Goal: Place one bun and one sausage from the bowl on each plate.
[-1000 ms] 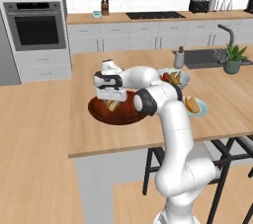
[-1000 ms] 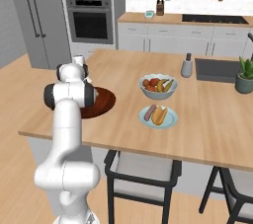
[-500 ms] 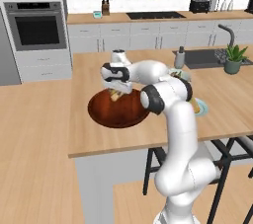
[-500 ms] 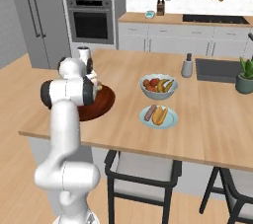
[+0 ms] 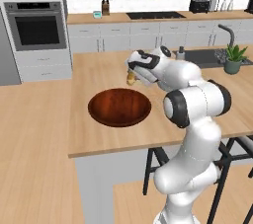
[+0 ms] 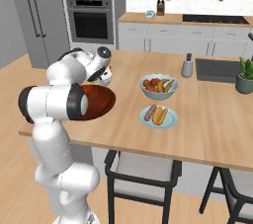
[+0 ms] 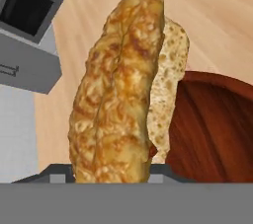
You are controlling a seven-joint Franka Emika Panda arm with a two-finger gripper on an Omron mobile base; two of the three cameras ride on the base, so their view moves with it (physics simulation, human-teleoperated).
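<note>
The claw [image 5: 131, 75] grips a browned bun [image 7: 118, 99], lifted above the tabletop [image 5: 99, 70] just beyond the wooden bowl [image 5: 119, 107]. No writing is legible on anything.

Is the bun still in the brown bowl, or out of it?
Out. The bun is lifted in the gripper, above and beside the bowl, whose visible inside looks bare in the left base view.

From behind the arm we look forward and down from left and right, sharing the desk [image 5: 99, 134] and bowl [image 5: 119, 107]; our hand view presses close against a bun [image 7: 118, 94].
</note>
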